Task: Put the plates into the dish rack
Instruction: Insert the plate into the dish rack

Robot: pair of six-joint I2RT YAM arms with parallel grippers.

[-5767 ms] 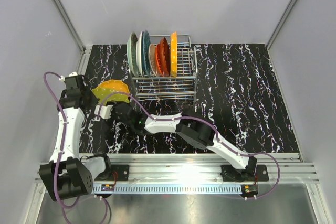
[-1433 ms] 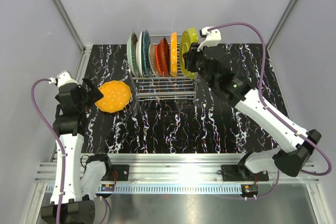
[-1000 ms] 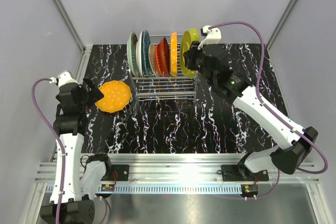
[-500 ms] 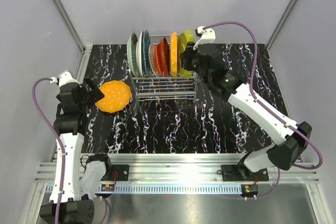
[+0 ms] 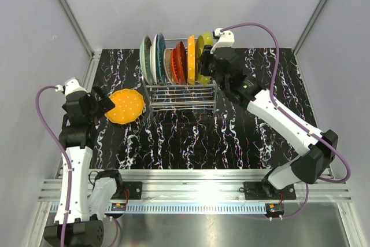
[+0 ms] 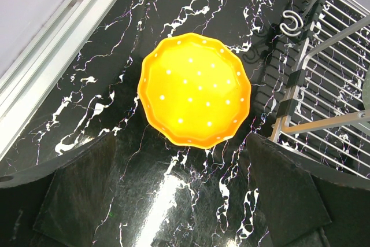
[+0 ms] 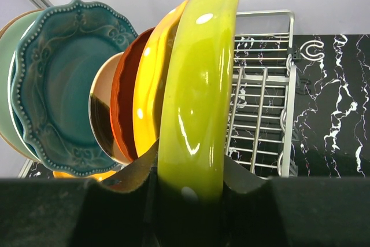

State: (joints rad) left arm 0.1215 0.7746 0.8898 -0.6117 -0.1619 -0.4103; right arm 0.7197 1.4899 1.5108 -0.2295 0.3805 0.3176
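Note:
The chrome dish rack (image 5: 180, 95) stands at the back of the black marbled table. Upright in it are a mint green plate (image 5: 145, 59), a teal one (image 5: 160, 55), a cream one (image 5: 168, 65), a red-orange one (image 5: 180, 62) and an orange one (image 5: 191, 59). My right gripper (image 5: 210, 62) (image 7: 191, 184) is shut on the rim of a yellow-green plate (image 5: 202, 57) (image 7: 199, 85), held upright right beside the orange one, over the rack's right part. An orange white-dotted plate (image 5: 125, 106) (image 6: 195, 88) lies flat left of the rack. My left gripper (image 5: 99, 106) (image 6: 182, 192) hangs open just short of it.
Rack wires (image 7: 260, 114) and bare slots show right of the yellow-green plate. Two hooks (image 6: 300, 4) hang on the rack's left end (image 6: 335, 85). A metal rail (image 5: 191, 180) runs along the near edge, and grey walls (image 5: 34, 56) close in the sides and back.
My right gripper has carried the yellow-green plate right and up, from left of the rack to close beside the orange plate. The left arm and the dotted plate have stayed put over the last second.

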